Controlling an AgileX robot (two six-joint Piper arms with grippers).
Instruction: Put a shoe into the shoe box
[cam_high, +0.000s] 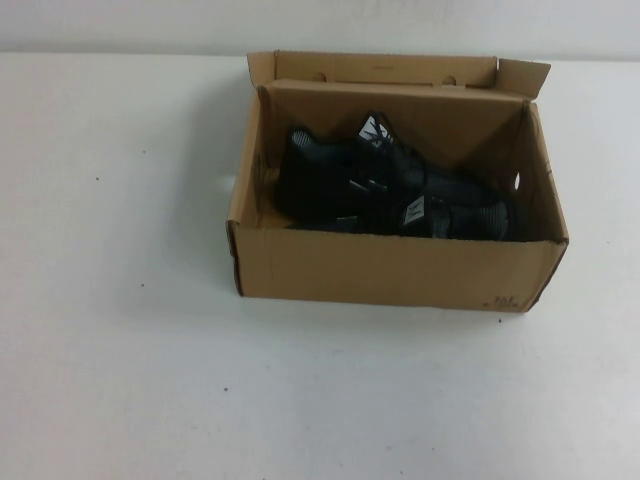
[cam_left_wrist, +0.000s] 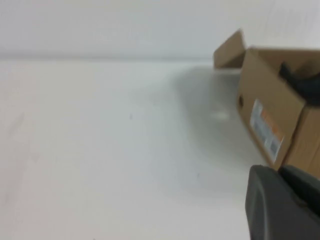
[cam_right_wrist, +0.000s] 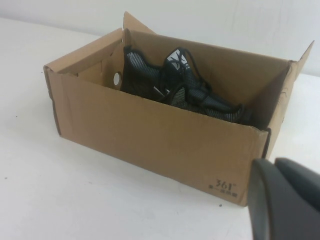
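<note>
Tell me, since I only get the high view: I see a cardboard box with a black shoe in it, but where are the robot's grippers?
Observer: The left gripper is out to the left of the shoe box, apart from it, above the table.
Operator: And the other one?
Observer: The right gripper is out of the high view, held up well back from the box's front.
Operator: Is there anything on the box's left end?
Observer: Yes, a white label with orange on it.
</note>
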